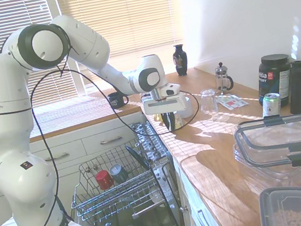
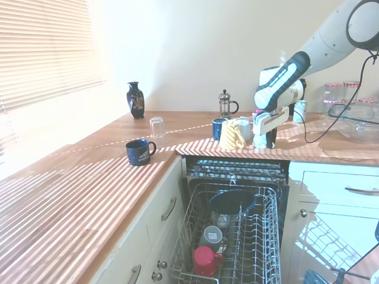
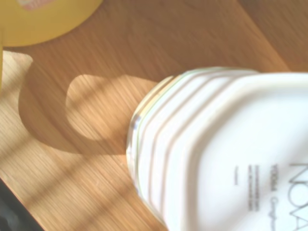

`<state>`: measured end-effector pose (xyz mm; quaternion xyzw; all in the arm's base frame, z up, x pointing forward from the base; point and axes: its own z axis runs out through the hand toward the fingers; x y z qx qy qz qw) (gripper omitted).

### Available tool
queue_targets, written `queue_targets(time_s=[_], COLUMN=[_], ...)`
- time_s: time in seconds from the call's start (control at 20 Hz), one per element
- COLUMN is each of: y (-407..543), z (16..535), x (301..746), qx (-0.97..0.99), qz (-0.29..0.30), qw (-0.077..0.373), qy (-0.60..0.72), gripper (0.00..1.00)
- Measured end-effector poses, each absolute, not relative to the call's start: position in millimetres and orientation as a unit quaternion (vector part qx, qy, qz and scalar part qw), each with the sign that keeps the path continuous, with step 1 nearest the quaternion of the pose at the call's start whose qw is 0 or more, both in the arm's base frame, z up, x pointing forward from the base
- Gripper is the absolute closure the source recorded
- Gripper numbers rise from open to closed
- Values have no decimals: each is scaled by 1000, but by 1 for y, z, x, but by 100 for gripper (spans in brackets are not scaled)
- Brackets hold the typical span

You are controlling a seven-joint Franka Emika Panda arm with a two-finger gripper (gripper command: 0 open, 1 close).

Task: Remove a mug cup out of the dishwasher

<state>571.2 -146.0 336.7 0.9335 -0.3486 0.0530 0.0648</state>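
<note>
Your gripper [image 2: 265, 142] sits low over the wooden counter [image 1: 214, 154], beside the open dishwasher [image 2: 237, 236].
The white mug cup [image 2: 259, 140] appears to be in its fingers, just above the counter's front edge, though you cannot tell how tightly they close; a yellow object [image 2: 232, 135] stands just beside it; in the lower rack [image 2: 263, 242] a red mug [image 2: 204, 260] and a grey-blue mug [image 2: 211, 236] sit side by side; a dark blue mug [image 2: 140, 152] stands well apart on the counter.

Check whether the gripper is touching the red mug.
Apart. The second exterior view shows the gripper down at the counter, while the red mug sits low in the dishwasher rack, well clear.
</note>
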Motion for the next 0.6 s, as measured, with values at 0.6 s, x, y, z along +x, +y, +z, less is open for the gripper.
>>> queue_targets(time_s=[0.6], y=[-141], z=[374], x=[535], qx=[929], qz=[74], qw=[56], qy=[-357], gripper=[0])
